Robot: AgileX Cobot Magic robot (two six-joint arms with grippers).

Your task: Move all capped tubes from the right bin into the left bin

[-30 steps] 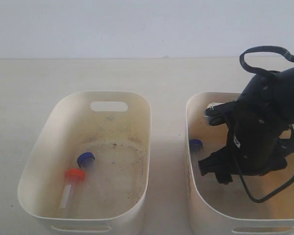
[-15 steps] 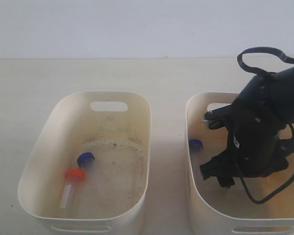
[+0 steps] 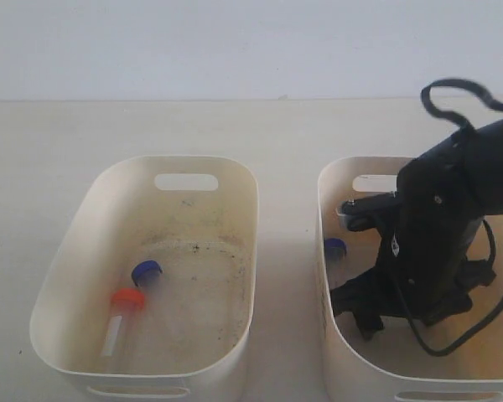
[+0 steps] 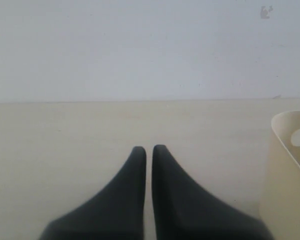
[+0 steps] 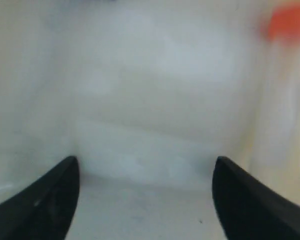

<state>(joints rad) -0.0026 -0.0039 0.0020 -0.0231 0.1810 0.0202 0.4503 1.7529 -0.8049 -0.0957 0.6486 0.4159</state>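
The left bin [image 3: 235, 180], with a dark ring on its floor, holds one blue-capped tube [image 3: 147, 272] and one orange-capped tube [image 3: 126, 301]. My right arm reaches down into the right bin [image 3: 325, 193], where a blue cap [image 3: 335, 249] shows by the wall beside it. The right gripper [image 3: 362, 316] [image 5: 146, 161] is open just over the bin floor with nothing between its fingers. In the right wrist view a blurred orange-capped tube [image 5: 289, 22] lies off to one side of it. My left gripper [image 4: 149, 148] is shut and empty over the bare table.
The two bins stand side by side with a narrow strip of table [image 3: 285, 209] between them. A black cable [image 3: 453, 88] loops above the right arm. A bin's rim [image 4: 290, 150] shows at the edge of the left wrist view.
My right arm has sunk lower into the right bin and shifted slightly toward its left wall. The gripper stayed open. The tubes in the left bin have not moved.
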